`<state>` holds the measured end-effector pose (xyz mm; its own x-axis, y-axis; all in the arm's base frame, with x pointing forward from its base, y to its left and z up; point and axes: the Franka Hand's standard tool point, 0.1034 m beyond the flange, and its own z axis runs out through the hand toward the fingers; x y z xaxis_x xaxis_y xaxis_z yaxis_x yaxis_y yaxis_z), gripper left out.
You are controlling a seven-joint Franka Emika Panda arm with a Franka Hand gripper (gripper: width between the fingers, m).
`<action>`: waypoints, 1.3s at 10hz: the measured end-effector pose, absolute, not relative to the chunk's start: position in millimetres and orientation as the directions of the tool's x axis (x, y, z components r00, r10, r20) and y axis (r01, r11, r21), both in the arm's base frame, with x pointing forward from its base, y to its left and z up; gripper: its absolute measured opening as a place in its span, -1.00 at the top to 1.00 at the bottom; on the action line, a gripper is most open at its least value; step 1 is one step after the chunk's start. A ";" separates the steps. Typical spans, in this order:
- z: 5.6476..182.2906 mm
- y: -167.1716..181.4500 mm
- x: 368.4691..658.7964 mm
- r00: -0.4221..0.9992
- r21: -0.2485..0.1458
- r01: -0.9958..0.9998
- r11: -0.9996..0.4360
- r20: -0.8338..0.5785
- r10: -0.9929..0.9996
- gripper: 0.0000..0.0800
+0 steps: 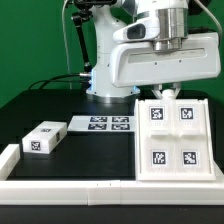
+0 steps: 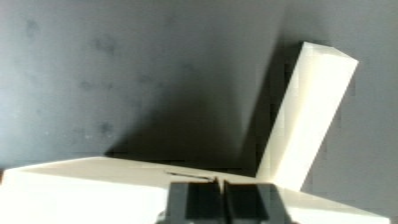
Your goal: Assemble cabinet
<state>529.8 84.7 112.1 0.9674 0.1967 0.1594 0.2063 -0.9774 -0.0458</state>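
Note:
The cabinet is a large white box tipped back at the exterior view's right, with four marker tags on the face turned toward the camera. My gripper hangs at the cabinet's far edge. In the wrist view my gripper has its dark fingers pressed together with nothing between them, right at a white edge of the cabinet. A low white border rail on the table runs away from it. A small white drawer block with tags lies on the black table at the exterior view's left, far from the gripper.
The marker board lies flat between the drawer block and the cabinet. A low white border rail runs along the table's front and left edges. The arm's base stands behind the marker board.

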 end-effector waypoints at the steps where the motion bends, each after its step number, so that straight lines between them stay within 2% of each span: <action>1: 111.8 84.7 529.5 0.968 -0.046 0.206 -0.977 0.159 0.197 0.98; 4: 121.7 84.4 530.9 0.969 -0.044 0.208 -0.977 0.146 0.199 0.98; 8: 138.1 87.7 546.8 0.968 -0.044 0.210 -0.977 0.148 0.202 0.98; 13: 147.2 97.2 559.1 0.967 -0.048 0.217 -0.975 0.147 0.208 0.98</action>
<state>559.1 97.2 147.2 0.9671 0.2080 0.1466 0.2170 -0.9750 -0.0478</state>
